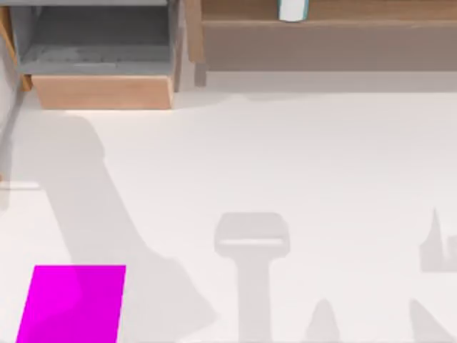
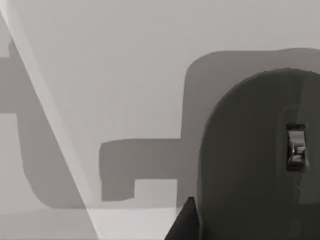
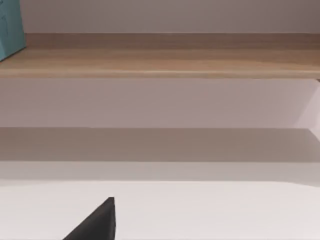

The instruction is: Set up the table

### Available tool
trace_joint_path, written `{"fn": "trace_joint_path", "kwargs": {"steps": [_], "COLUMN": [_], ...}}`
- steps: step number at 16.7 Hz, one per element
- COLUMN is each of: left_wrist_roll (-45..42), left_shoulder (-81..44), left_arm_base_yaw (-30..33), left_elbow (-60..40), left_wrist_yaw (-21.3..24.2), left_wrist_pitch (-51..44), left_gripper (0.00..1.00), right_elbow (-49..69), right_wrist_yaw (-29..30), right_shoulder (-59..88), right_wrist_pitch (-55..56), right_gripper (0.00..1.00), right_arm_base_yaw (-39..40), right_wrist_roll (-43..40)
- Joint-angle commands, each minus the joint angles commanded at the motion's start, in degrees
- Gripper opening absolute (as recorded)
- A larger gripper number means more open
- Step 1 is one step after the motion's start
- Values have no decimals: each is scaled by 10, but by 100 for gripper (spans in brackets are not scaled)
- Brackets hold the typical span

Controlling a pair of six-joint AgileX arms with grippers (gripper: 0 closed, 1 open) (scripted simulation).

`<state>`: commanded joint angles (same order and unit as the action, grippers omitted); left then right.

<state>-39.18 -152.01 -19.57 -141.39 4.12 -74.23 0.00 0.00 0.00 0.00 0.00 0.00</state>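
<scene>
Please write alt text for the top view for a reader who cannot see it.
A white table holds a magenta mat at its near left corner. A light-wood and grey shelf unit lines the far edge, with a white and teal carton on its right-hand ledge.

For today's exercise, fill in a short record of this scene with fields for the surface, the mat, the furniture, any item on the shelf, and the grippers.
surface: white table, crossed by grey shadows
mat: magenta mat, flat at the table's near left corner
furniture: light-wood and grey shelf unit along the far edge
shelf item: white and teal container on the wooden shelf, far right half
left gripper: cannot tell
right gripper: cannot tell
</scene>
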Motion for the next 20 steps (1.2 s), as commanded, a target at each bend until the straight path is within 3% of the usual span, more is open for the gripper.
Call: {"fn": "trace_joint_path", "kwargs": {"steps": [9, 14, 20], "left_wrist_roll": [88, 177, 311], "left_shoulder": [192, 365, 548], "left_arm_base_yaw": [12, 87, 205], "left_elbow": [130, 290, 552], "left_wrist_yaw": [7, -4, -26], "left_wrist_pitch": [26, 90, 168], "left_gripper": [0, 0, 0], "right_elbow": [0, 0, 0], "right_wrist_yaw": [0, 0, 0], "right_shoulder": [0, 0, 0], "right_wrist_pitch": [0, 0, 0], "right_gripper": [100, 100, 100], "right_arm_base_yaw": [0, 0, 0], "right_wrist_roll": [0, 0, 0]}}
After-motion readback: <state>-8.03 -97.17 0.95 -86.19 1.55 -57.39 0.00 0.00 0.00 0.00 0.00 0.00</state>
